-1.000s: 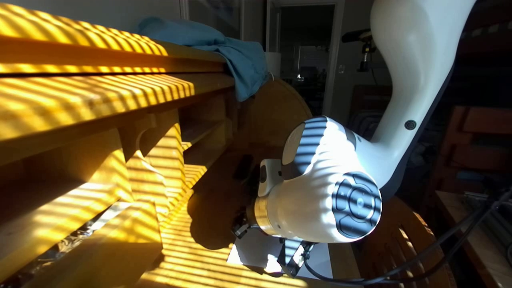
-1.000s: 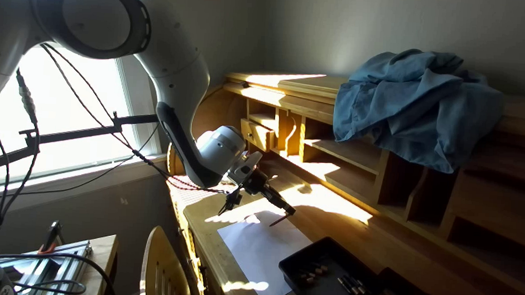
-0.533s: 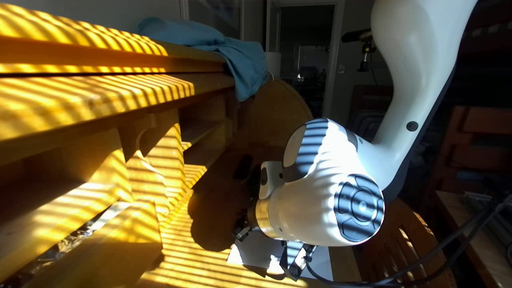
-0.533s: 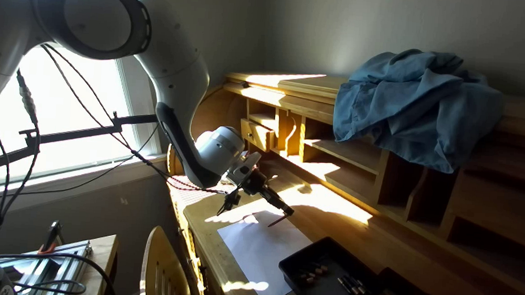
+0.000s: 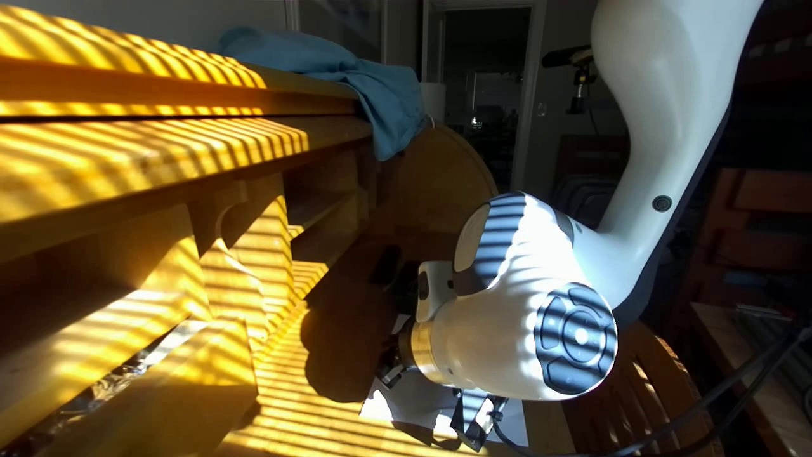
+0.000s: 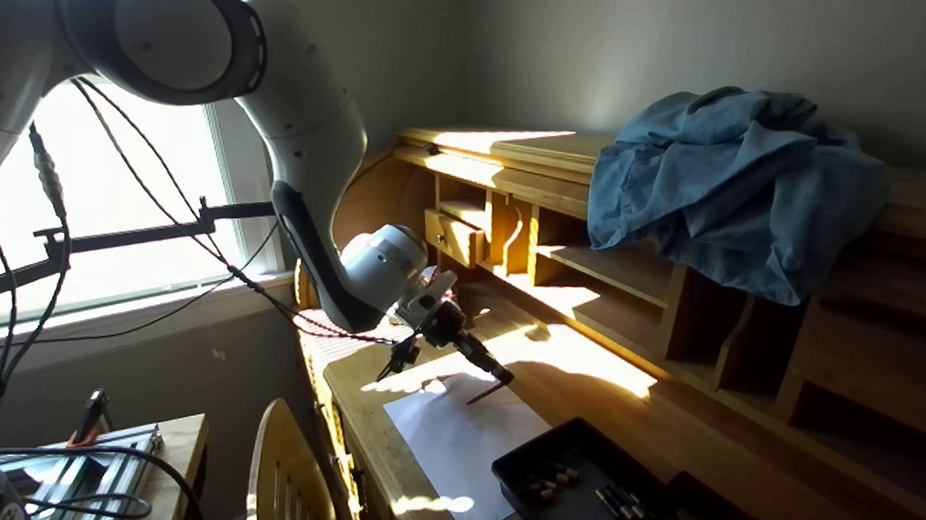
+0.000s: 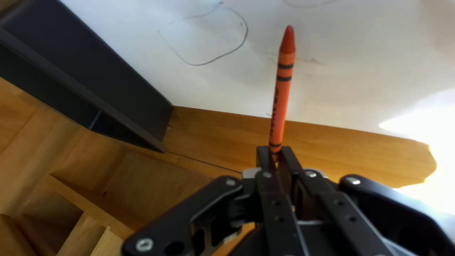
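My gripper [image 7: 274, 156] is shut on the lower end of an orange crayon [image 7: 280, 99] in the wrist view. The crayon's tip points away from the fingers over a white sheet of paper [image 7: 341, 78]. A thin dark curved line [image 7: 193, 65] is drawn on the sheet. In an exterior view, the gripper [image 6: 508, 376] holds the crayon [image 6: 485, 393] slanting down over the paper [image 6: 453, 450], which lies on the wooden desk. I cannot tell whether the tip touches the paper. The paper [image 5: 419, 400] also shows in an exterior view, where the arm hides the crayon.
A black tray [image 6: 588, 449] with several small dark sticks stands beside the paper; it shows in the wrist view [image 7: 89, 60]. Desk cubbyholes [image 6: 605, 267] with an open small drawer [image 6: 452, 240] stand behind. A blue cloth [image 6: 736, 187] hangs over them. A chair [image 6: 285, 473] stands in front.
My gripper has moved slightly down and away from the cubbyholes, over the paper, with the crayon held throughout. The paper, tray and cloth have not moved.
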`<state>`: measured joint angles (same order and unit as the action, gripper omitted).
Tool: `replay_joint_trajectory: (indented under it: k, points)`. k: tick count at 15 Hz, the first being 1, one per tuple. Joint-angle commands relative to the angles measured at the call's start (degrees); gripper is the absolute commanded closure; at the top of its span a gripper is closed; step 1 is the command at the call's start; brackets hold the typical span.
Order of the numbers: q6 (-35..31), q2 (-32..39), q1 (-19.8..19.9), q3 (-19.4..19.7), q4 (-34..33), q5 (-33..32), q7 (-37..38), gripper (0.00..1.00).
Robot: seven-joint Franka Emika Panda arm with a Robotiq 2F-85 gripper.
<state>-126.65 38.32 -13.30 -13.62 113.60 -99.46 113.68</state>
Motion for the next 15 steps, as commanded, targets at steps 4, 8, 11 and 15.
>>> replay_joint_trajectory:
  k: [4,8,11,15]
  points:
    - [3.7,-0.4,-0.7,-0.1,0.2,1.9,-0.7,0.98]
    - [2.6,-0.1,-0.2,-0.4,-0.1,1.4,-0.1,0.98]
    - [1.9,0.0,-0.1,-0.6,-0.3,1.0,0.2,0.98]
    - [0.5,0.2,0.2,-0.7,-0.6,0.1,0.9,0.98]
